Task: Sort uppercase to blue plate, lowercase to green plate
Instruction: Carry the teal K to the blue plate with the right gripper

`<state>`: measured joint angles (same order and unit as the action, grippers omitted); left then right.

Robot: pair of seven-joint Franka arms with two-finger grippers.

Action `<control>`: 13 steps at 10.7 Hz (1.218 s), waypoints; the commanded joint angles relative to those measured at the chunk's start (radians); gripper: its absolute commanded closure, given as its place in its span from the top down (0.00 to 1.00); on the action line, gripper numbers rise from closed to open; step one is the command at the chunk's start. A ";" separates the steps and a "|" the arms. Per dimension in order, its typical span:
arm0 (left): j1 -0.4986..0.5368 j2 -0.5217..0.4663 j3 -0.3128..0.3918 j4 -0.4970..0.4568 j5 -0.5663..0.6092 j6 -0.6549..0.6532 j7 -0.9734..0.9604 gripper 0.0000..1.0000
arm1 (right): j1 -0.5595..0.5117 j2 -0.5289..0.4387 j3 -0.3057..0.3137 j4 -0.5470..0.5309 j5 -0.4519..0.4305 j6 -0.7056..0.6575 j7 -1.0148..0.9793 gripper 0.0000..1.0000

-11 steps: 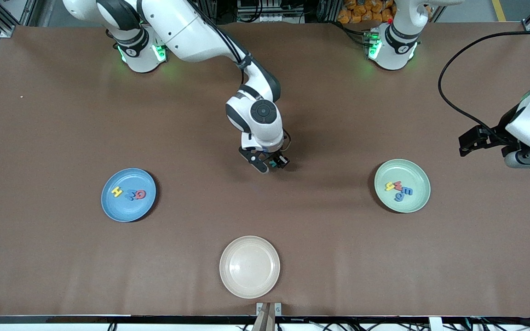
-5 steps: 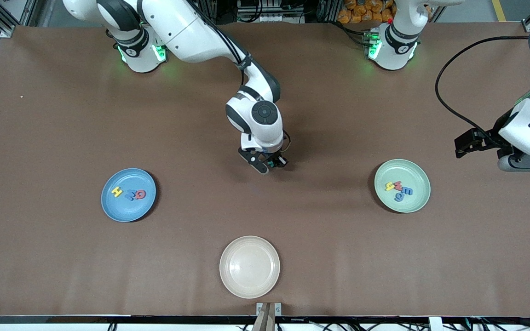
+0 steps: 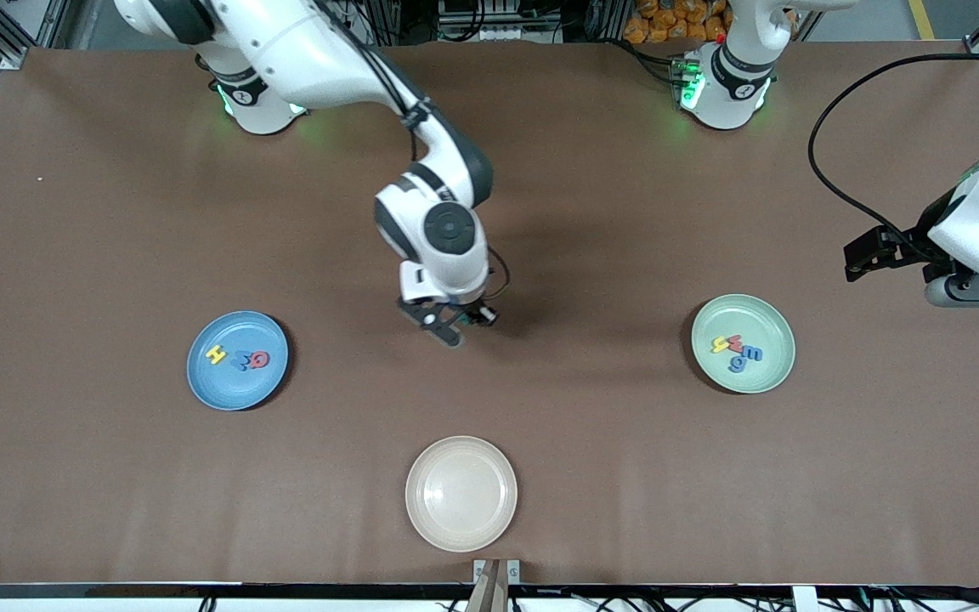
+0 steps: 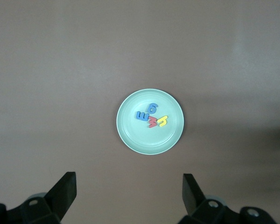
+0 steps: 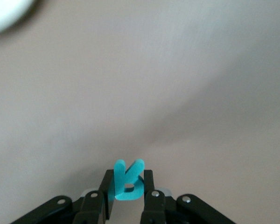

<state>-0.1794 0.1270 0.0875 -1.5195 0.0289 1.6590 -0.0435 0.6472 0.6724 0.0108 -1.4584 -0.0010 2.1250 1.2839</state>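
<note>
Teal R [image 5: 128, 183] pinched upright in the right gripper [image 3: 455, 323], mid-frame above bare table, blue plate [image 3: 200, 387] at lower left.

A thin, flat toy piece held only by its edges could twist or slip from the narrow black fingers [image 5: 149, 186] on the way, or bounce off the plate's raised rim if let go too high; my guess is a low release is safer. The yellow H [image 3: 216, 354], blue W/M [image 3: 242, 360] and red Q [image 3: 259, 359] crowd the plate's middle, so the R may land on one. All look like smooth matte cut-outs; the plates are round, shallow, plain. The green plate [image 4: 130, 135] at right holds the lowercase [image 4: 151, 116] in a touching cluster. The left gripper [image 4: 128, 196] waits spread wide, high over the table at the right edge of the frame; a cream plate [image 3: 421, 518] sits low-centre on the brown table [image 3: 116, 212].
</note>
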 commanded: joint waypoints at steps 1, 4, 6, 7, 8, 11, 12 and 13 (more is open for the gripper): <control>0.008 -0.007 -0.002 0.007 0.006 -0.019 -0.016 1.00 | -0.124 -0.161 0.015 -0.169 0.007 -0.019 -0.211 0.00; 0.009 -0.009 0.000 0.009 0.009 -0.019 -0.018 1.00 | -0.320 -0.315 0.014 -0.342 0.006 -0.075 -0.560 0.00; -0.018 -0.013 -0.026 0.009 0.014 -0.019 -0.222 1.00 | -0.453 -0.344 0.014 -0.373 0.006 -0.117 -0.748 0.00; -0.014 -0.015 -0.025 0.009 0.013 -0.019 -0.272 1.00 | -0.506 -0.343 0.012 -0.388 0.003 -0.126 -0.829 0.00; -0.011 -0.015 -0.022 0.010 0.012 -0.018 -0.259 1.00 | -0.565 -0.335 0.011 -0.398 0.003 -0.122 -0.918 0.00; 0.024 -0.013 -0.002 0.030 0.008 -0.015 -0.008 1.00 | -0.644 -0.237 0.009 -0.401 0.004 -0.012 -0.985 0.00; 0.040 -0.015 -0.002 0.032 0.006 -0.016 0.007 1.00 | -0.649 -0.225 0.009 -0.401 0.007 0.004 -0.983 0.00; 0.040 -0.013 -0.002 0.041 0.003 -0.016 0.004 1.00 | -0.649 -0.223 0.009 -0.399 0.009 0.010 -0.983 0.00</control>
<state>-0.1474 0.1227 0.0888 -1.4924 0.0296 1.6587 -0.0676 0.0040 0.4464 0.0056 -1.8589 -0.0007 2.1231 0.3023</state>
